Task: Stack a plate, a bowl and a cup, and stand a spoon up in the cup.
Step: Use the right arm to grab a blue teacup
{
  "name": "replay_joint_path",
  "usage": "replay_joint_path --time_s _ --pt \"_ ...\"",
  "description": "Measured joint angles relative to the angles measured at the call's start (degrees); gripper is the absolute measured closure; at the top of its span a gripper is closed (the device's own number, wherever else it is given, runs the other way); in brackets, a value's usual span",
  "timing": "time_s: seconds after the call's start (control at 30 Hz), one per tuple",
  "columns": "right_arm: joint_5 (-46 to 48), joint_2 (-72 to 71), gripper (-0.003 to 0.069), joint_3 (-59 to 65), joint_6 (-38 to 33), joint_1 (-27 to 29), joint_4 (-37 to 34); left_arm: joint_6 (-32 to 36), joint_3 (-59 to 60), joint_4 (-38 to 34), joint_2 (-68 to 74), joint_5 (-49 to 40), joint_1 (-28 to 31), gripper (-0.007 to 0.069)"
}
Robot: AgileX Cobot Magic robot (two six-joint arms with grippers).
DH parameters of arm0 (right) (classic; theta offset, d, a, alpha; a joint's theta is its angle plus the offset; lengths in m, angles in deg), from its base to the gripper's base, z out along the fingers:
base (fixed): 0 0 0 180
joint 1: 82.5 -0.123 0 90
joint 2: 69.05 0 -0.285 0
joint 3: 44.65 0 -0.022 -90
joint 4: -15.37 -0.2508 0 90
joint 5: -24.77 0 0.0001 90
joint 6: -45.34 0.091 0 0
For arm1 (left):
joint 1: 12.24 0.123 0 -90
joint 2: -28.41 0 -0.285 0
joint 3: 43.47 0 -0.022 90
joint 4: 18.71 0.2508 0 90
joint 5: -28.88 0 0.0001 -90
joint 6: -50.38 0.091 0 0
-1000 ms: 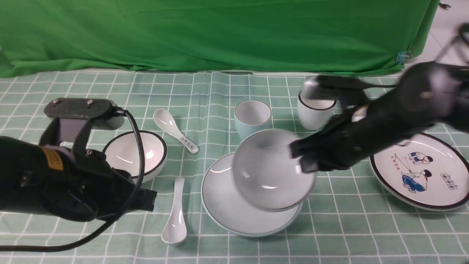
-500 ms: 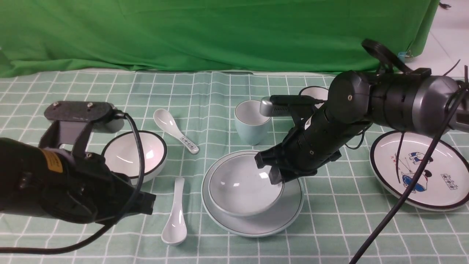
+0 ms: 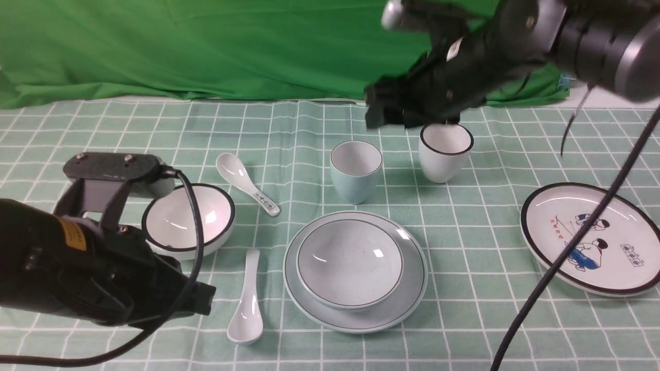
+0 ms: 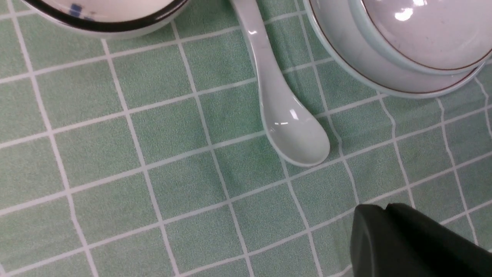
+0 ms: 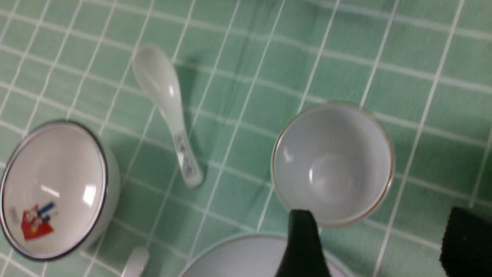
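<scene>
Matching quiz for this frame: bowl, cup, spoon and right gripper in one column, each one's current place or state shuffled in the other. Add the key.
1. bowl
2. cup
3. spoon
4. right gripper

A. lying flat on the tablecloth, left of the plate
B. open and empty, high above the tablecloth
C. sitting in the plate
D. upright on the tablecloth, behind the plate

Pairs: 1-C, 2-D, 3-A, 4-B

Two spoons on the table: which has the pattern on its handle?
The far spoon, between the black-rimmed bowl and pale blue cup. The near spoon, beside the plate, is plain.
</scene>
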Motion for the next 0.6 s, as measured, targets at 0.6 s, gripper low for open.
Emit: replay_joint_path --time_s 0.6 --pt "3.3 16.2 0.0447 -9.8 -1.3 0.8 1.9 -1.6 0.0 1.5 0.0 -0.6 0.0 0.0616"
